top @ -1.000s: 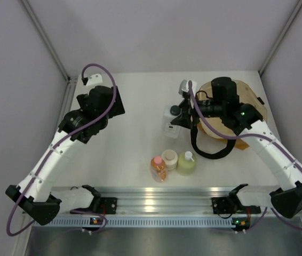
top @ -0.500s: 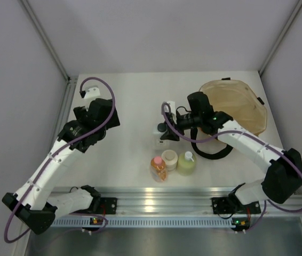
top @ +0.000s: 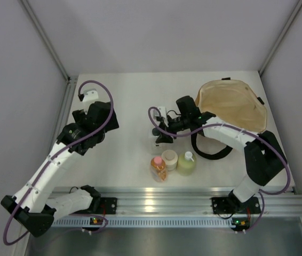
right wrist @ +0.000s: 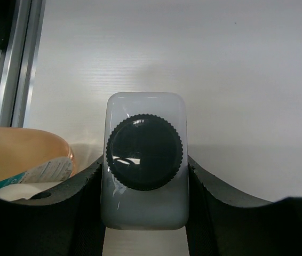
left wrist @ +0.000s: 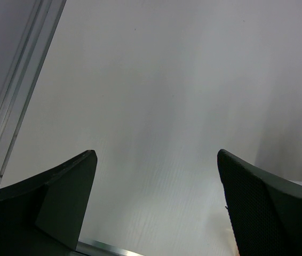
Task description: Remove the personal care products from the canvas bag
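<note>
Mustard canvas bag (top: 231, 106) lies open on the table (top: 129, 96), cream lining showing, and I see nothing left inside it. Three products stand in a row just left of the bag and nearer the arm bases: orange bottle (top: 158, 168), cream round jar (top: 169, 159) and pale green bottle (top: 186, 164). The white squarish bottle (right wrist: 144, 151) is out too, left of the bag, clamped in the right end effector (top: 163, 133). I cannot tell if it touches the table. I judge only set-down and release are left. My right arm stretches low, leftward from the bag. The left end effector (left wrist: 156, 202) hangs wide and empty, well left of the bag.
</note>
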